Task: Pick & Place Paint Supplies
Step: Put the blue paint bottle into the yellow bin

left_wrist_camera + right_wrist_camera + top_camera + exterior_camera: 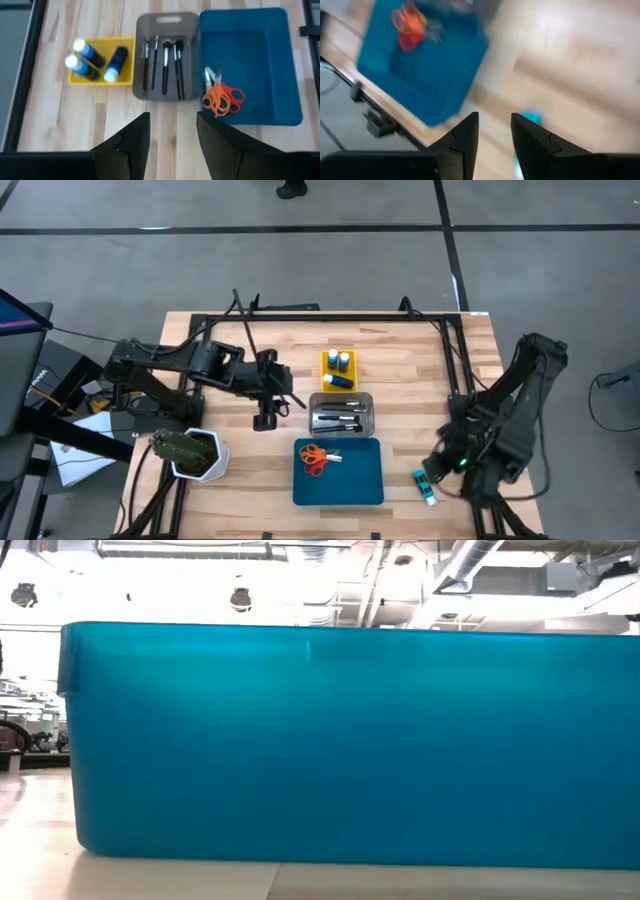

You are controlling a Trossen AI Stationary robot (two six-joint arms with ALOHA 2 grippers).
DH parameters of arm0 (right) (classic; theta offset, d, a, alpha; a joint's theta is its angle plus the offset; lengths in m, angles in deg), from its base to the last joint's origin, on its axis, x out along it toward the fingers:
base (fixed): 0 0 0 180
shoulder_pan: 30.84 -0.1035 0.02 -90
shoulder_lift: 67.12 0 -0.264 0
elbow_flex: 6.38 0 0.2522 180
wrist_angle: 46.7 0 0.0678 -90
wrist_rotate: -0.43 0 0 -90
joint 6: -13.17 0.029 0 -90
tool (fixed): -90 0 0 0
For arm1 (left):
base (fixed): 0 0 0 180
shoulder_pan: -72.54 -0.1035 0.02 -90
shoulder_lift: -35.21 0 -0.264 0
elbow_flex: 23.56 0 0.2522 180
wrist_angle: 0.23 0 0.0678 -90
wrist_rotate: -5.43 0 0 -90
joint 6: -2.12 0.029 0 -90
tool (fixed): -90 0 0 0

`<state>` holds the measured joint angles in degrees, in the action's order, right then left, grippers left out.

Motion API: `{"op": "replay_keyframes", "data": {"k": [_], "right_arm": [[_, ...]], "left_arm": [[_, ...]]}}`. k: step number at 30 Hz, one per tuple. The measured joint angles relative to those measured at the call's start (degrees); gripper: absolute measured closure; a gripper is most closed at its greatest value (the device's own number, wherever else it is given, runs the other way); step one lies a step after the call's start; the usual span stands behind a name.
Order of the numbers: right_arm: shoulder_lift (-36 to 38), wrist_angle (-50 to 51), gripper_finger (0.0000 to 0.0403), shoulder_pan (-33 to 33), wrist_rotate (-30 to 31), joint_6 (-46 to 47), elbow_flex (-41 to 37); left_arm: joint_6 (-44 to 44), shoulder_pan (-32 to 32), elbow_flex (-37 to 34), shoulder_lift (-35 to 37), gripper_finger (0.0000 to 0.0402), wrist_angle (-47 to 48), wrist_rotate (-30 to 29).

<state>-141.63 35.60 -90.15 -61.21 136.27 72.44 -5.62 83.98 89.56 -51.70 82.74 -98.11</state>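
Blue bottle [427, 487] with white cap lies on its side on the wood table [420, 370], near the right gripper [494, 131], whose fingers are spread and empty. Judged light, rigid, smooth plastic, apt to roll; grip across the body's middle. Left gripper [172, 131] hovers spread by the grey tray [141, 55].

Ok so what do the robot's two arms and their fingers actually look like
Both arms are black, built of chunky jointed segments with dark cables trailing from them. The left arm ends in a left gripper with two black, wedge-shaped fingers. The right gripper matches it, and a small green light glows on the right arm.
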Motion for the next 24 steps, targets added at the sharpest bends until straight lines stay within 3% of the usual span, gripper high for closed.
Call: {"op": "replay_keyframes", "data": {"k": [6,14,18,24], "right_arm": [[-7.62,-9.68,0.0291,2.56,-8.97,1.48,-0.01],[-15.08,-15.64,0.0291,1.96,-16.64,1.83,0.00],[-18.05,-16.66,0.0291,0.32,-18.92,2.11,0.02],[-21.48,-16.54,0.0288,-1.49,-21.00,2.47,0.00]], "left_arm": [[-6.66,0.07,-17.13,8.43,0.0248,-11.55,0.75],[-15.50,2.61,-37.13,21.02,0.0248,-36.61,4.97],[-17.21,4.58,-43.43,25.24,0.0248,-48.39,5.31],[-16.97,5.40,-46.82,28.41,0.0248,-59.45,4.34]]}}
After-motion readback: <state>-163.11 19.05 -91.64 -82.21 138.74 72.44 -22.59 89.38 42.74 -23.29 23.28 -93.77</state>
